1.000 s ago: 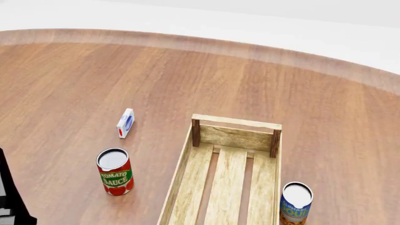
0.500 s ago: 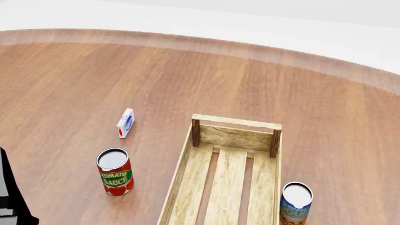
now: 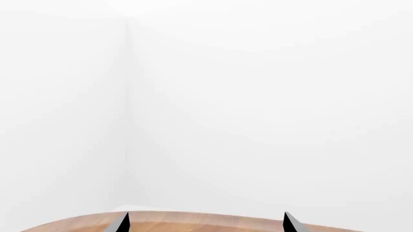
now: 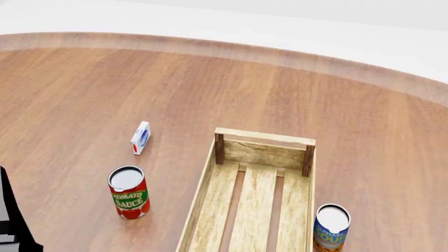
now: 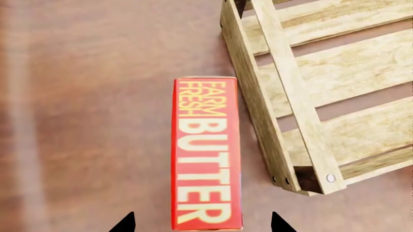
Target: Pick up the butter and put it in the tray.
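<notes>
- Worktop [image 4: 294, 89]: no object has shifted in the head view over the last second; only the dark left arm at the near left edge has crept slightly. Judgement: still the approach stage.
- Tray [image 5: 303, 92]: empty, slats bare; plenty of open room inside it for the drop.
- Butter [image 5: 205, 154]: lies on the worktop just beside the tray's outer wall, near one corner post, not yet lifted.
- Right pincer [image 5: 201, 223]: released, tips straddling the butter's near end with clearance either side.
- Left pincer [image 3: 205, 224]: released, empty, aimed past the worktop's far edge.
</notes>
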You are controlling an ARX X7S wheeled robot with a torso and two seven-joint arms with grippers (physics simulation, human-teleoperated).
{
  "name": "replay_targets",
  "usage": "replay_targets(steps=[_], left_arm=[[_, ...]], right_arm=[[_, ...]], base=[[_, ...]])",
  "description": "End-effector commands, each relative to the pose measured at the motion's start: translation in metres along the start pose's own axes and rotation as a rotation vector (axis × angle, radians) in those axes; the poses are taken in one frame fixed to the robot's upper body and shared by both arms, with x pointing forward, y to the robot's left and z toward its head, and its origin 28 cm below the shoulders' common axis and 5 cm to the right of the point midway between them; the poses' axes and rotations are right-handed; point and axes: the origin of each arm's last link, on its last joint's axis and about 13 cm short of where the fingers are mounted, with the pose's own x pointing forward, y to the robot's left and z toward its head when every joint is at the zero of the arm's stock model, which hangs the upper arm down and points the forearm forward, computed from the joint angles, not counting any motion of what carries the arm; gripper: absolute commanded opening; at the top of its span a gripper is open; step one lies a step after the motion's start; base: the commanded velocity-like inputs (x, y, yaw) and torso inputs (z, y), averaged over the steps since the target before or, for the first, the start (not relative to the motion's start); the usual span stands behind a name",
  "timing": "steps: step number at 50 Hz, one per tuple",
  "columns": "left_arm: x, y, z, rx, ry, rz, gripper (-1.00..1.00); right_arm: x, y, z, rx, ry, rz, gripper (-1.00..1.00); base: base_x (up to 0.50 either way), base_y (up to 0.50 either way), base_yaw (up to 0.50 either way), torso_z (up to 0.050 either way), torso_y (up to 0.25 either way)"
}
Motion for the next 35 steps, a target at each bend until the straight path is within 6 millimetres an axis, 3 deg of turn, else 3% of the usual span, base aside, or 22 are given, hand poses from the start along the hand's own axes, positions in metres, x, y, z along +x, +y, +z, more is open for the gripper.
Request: replay_targets(steps=[1,35], left_arm=[[0.000,0.000,0.000,0.001,0.001,0.001,1.00],[0.000,0.000,0.000,-0.002,0.004,0.002,1.00]], right_arm=[[0.005,-0.004,-0.002,-0.002,-0.008,-0.028,1.00],[0.029,-0.008,-0.005,-0.014,-0.022,-0.006,1.00]], base=[[0.00,0.00,0.00,0.000,0.000],[0.00,0.00,0.00,0.000,0.000]])
